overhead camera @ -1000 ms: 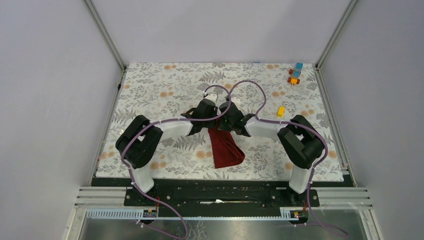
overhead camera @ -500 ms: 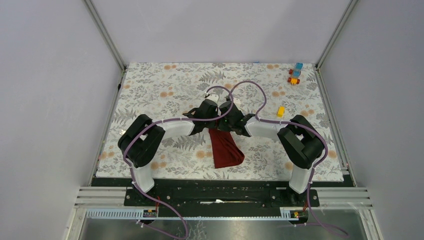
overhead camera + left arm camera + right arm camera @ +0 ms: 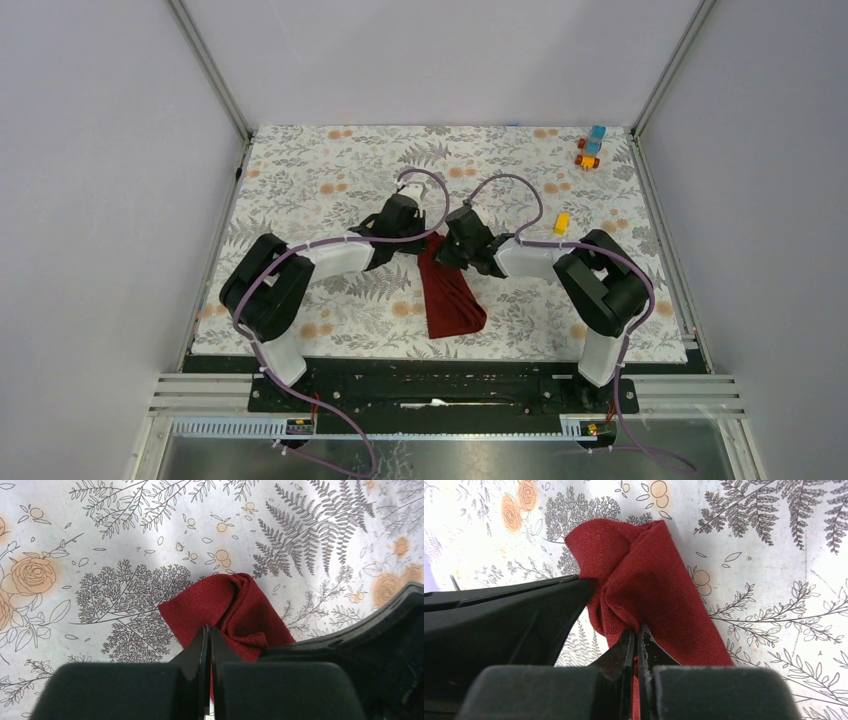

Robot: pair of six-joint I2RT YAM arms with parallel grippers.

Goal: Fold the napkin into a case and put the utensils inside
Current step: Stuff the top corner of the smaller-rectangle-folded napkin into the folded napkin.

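Well, you had the left arm [image 3: 290, 285] reaching in from the near left toward the middle of the flowered surface [image 3: 310, 170]. The left gripper [image 3: 208, 636] sat at the far end of the napkin [image 3: 225, 605]. Its jaws were clenched, with a thin edge of the dark red cloth caught between them. In the left wrist view, one corner of the cloth lay flat on the surface just left of the jaws. To their right the cloth was bunched into soft folds.

From above, the napkin ran as a long strip from the two grippers toward the near edge. It lay on the surface a little right of centre, and its near end was wider and slightly skewed.

Just to the right, you had the right gripper [image 3: 636, 639] at the same far end, close beside the left one. Its jaws were also clenched, grasping a gathered fold of the napkin. The cloth rose in a rumpled hump ahead of them. The right arm [image 3: 600, 290] came in from the near right.

Further right, a yellow block [image 3: 562, 222] lay on the surface near that arm's elbow. A small cluster of toy blocks [image 3: 590, 150] stood in the far right corner, well apart from the cloth.
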